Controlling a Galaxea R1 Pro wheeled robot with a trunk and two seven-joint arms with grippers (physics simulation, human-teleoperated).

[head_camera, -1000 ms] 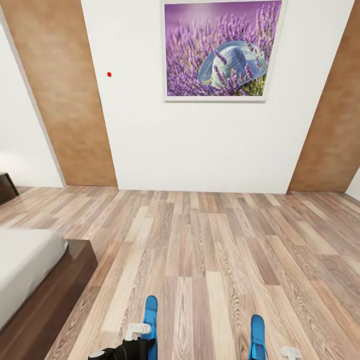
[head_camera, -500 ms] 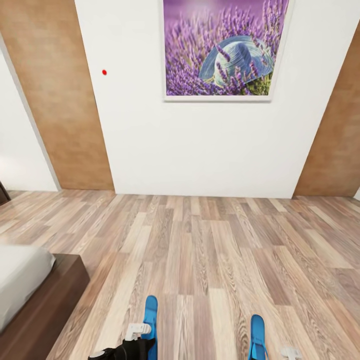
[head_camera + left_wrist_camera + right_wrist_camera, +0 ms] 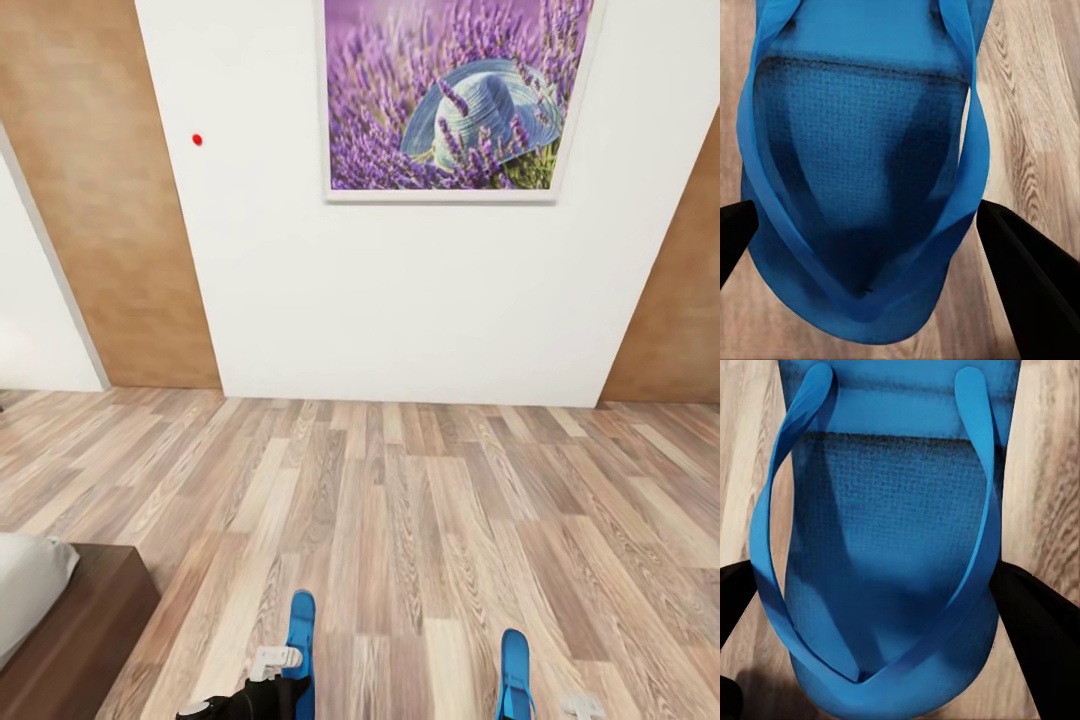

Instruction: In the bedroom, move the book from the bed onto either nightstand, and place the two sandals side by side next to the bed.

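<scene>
The robot is facing a white wall (image 3: pixel 400 300) with a framed picture of purple lavender and a pale blue hat (image 3: pixel 455 95) hanging on it; a small red dot (image 3: pixel 197 139) is sitting on the wall off to the picture's left. Brown wood-grain panels (image 3: pixel 110 200) are flanking the white section on both sides. A light and mid-brown wood plank floor (image 3: pixel 420 520) is stretching from the wall toward the robot.

At the lower left of the head view, a corner of the low dark brown wooden bed (image 3: pixel 85 630) is showing, with a bit of its light grey-white mattress on top.

The left hand (image 3: pixel 275 675) is showing at the bottom edge of the head view, pinching a flat bright blue sandal (image 3: pixel 301 635) that is pointing forward over the floor. In the left wrist view the same blue sandal (image 3: pixel 862 172) is sitting between the two black fingers (image 3: pixel 1035 285), strap side facing the camera, with the floor behind it.

The right hand (image 3: pixel 570 705) is at the bottom edge further right, holding the second bright blue sandal (image 3: pixel 515 670), also pointing forward. The right wrist view is showing that sandal (image 3: pixel 892 547), with its blue V-shaped strap, clamped between black fingers (image 3: pixel 1042 637) on either side.

The two sandals are held well apart, roughly parallel, and both are away from the bed's corner.
</scene>
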